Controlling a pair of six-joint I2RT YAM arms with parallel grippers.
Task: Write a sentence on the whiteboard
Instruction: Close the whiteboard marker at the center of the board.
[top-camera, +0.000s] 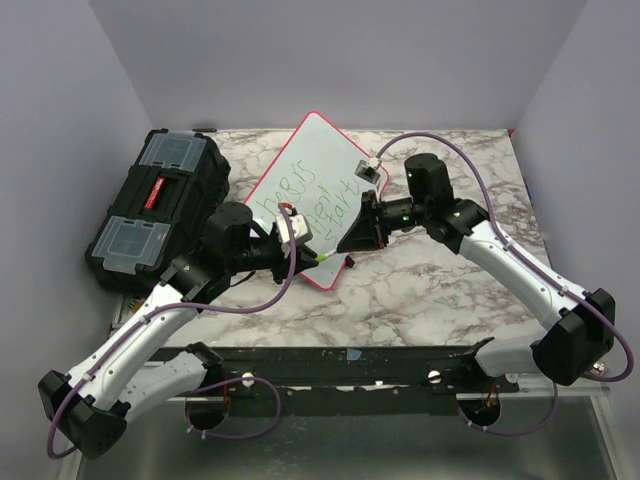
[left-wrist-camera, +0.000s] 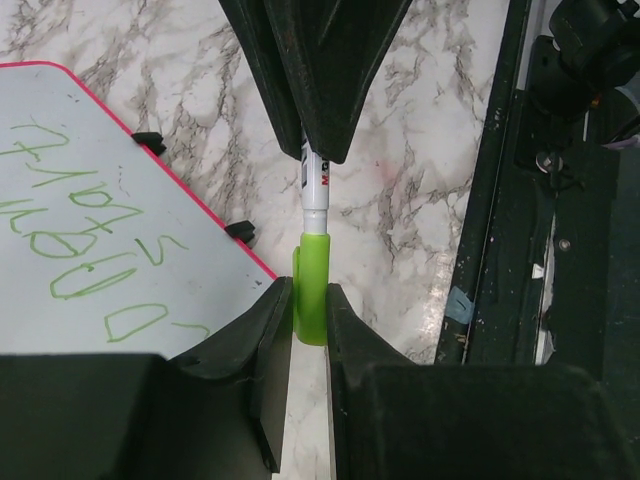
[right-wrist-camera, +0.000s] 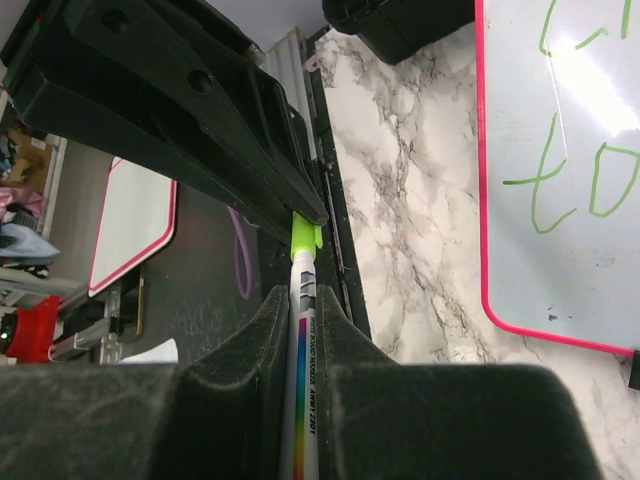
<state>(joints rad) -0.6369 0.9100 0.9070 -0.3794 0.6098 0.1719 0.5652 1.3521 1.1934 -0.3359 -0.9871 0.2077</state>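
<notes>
I see a marbled counter (top-camera: 440, 290) inside plain lilac walls (top-camera: 350, 60); the whiteboard (top-camera: 335, 150) lies askew from the far edge to mid-counter, bearing the green sentence (top-camera: 297, 187); a black toolbox (top-camera: 150, 210) sits at the left edge; my left hand (left-wrist-camera: 308, 300) clamps the green cap (left-wrist-camera: 312, 255), my right hand (right-wrist-camera: 303, 305) the marker (right-wrist-camera: 303, 400).

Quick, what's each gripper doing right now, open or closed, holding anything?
Left gripper: closed on the green cap.
Right gripper: closed on the marker barrel.

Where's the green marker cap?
In the left wrist view, the green cap sits pinched in the left gripper, beside the whiteboard; the right gripper holds the marker barrel.
</notes>
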